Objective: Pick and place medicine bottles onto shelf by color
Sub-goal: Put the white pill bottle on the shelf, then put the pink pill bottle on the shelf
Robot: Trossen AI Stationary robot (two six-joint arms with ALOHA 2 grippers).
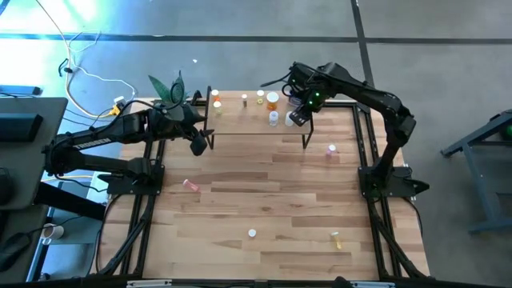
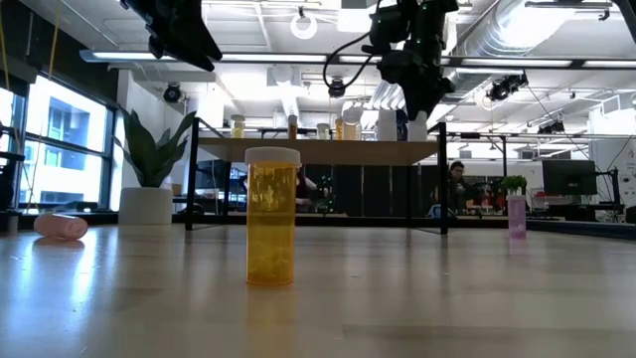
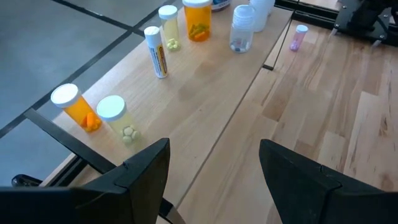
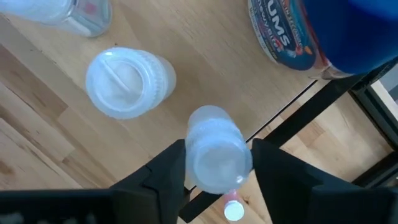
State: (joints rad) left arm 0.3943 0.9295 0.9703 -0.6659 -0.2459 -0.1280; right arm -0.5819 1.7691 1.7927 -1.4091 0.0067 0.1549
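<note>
The shelf [image 1: 248, 120] stands at the table's far side with several medicine bottles on it: orange [image 3: 78, 109], pale yellow [image 3: 118, 118], a white tube [image 3: 157, 53], clear ones [image 4: 127, 81] and a large blue one [image 4: 329, 31]. My right gripper [image 4: 217, 168] points down over the shelf's right end, shut on a small clear bottle [image 4: 214, 152]. My left gripper [image 3: 214, 162] hovers open above the shelf's left end with nothing between its fingers. More bottles are on the tabletop: pink lying [image 1: 190, 185], pink upright [image 1: 331, 150], yellow [image 2: 271, 217]. My right gripper pinches the small clear bottle's upper sides [image 4: 194, 163] between its two fingers. The fingers come from above, pointing down. The bottle is upright, close to the shelf's right edge [image 4: 292, 102]; in the low view its base [image 2: 417, 134] seems to stand on the board.
A potted green plant [image 1: 172, 88] stands just beyond the shelf's left end. A white-capped bottle [image 1: 252, 234] and a yellow one [image 1: 337, 238] sit toward the table's near edge. The middle of the tabletop [image 1: 264, 188] is bare wood.
</note>
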